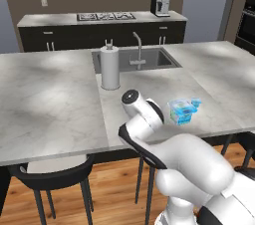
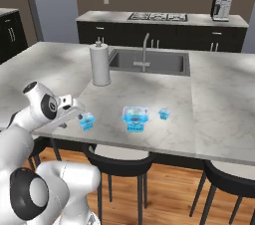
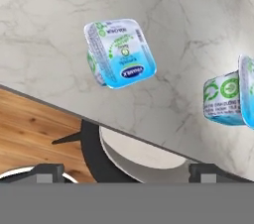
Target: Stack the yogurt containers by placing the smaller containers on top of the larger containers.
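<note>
The larger teal yogurt pack (image 2: 135, 118) stands near the counter's front edge, and is also in the left base view (image 1: 180, 111) and at the right edge of the hand view (image 3: 229, 97). One small light-blue pack (image 2: 87, 120) sits to its left, and my hand camera looks down on that small pack (image 3: 119, 52). Another small pack (image 2: 164, 114) sits on the larger pack's right (image 1: 195, 103). My gripper (image 2: 73, 115) hovers just left of the left small pack, short of it. It is open (image 3: 127, 173), with nothing between the fingertips (image 3: 47, 171).
A tall white paper-towel roll (image 2: 100, 64) stands beside the sink (image 2: 149, 62) behind the packs. Black stools (image 2: 119, 164) sit under the counter's front edge (image 3: 59, 106). Bare marble spreads to both sides (image 1: 50, 99).
</note>
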Robot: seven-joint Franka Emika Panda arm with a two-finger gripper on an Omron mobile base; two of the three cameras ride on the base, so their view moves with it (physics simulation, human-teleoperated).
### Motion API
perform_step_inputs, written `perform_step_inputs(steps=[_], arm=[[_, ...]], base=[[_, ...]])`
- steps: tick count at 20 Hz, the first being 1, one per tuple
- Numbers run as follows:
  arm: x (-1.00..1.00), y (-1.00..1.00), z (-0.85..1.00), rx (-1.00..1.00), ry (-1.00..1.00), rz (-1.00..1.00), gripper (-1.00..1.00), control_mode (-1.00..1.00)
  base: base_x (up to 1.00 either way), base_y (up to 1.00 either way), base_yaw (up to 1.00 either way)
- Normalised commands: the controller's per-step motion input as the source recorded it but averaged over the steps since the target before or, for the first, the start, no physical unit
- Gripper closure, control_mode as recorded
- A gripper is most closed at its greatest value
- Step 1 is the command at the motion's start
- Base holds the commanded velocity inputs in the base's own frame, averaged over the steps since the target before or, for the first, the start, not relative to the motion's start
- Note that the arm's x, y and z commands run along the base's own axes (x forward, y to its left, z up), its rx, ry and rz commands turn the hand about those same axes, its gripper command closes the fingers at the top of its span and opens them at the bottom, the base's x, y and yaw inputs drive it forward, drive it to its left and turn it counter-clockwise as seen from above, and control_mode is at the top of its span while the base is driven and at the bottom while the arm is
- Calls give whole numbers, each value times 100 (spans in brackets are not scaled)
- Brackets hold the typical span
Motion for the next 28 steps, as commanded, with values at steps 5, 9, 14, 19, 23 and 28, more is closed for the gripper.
perform_step_inputs(steps=[5,9,14,19,23,28], arm=[[18,0,-14,-1,0,0,-100,-100],[24,0,-7,0,0,0,-100,-100],[22,0,-8,0,-1,0,-100,-100],[20,0,-10,0,-1,0,-100,-100],[22,0,-8,0,0,0,-100,-100],[19,0,-11,0,0,0,-100,-100]], base=[[0,0,0],[0,0,0],[0,0,0],[0,0,0],[0,0,0],[0,0,0]])
